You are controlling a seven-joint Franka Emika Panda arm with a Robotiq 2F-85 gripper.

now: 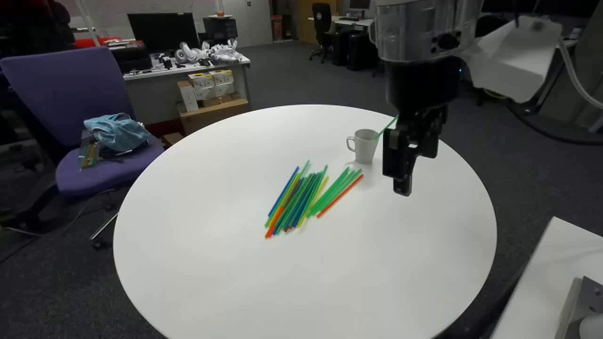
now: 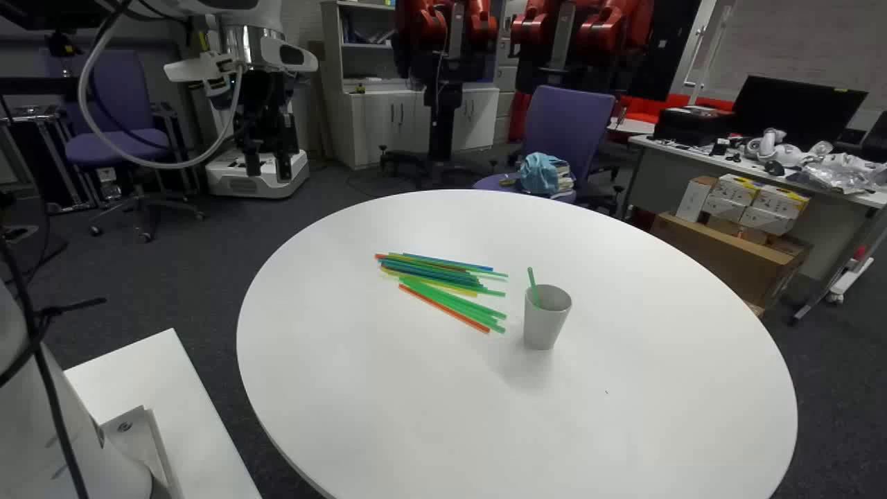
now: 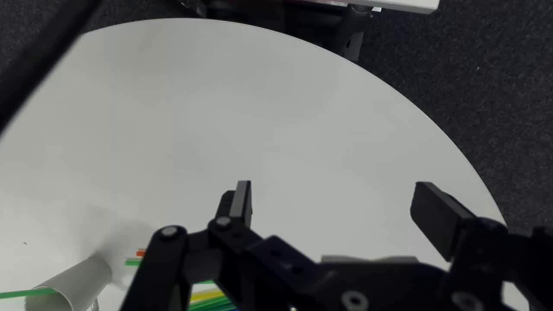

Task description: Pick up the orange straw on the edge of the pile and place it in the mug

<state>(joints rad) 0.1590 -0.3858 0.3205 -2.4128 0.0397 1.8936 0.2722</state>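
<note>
Green straws [image 1: 333, 192] just beside the orange straw [image 1: 340, 196], the empty hand [image 3: 335, 198] spread wide.

A big round white counter [image 1: 198, 273] stands over dark grey carpet [image 1: 292, 70]. Twelve is at the top, and the counter is the middle of the clock. In an exterior view, a purple chair [image 1: 61, 89] is at ten o'clock, with a blue cloth [image 1: 115, 132] bunched up on its seat. At eleven o'clock is a desk [image 1: 162, 87] with a black screen [image 1: 162, 33] on it. By the desk, white and yellow boxes [image 1: 221, 88] sit on a big brown box [image 1: 216, 115]. A black chair [image 1: 321, 21] is far off at twelve o'clock. In an exterior view, a white cupboard [image 2: 374, 128] is at eleven o'clock and another purple chair [image 2: 128, 86] is at ten.
</note>
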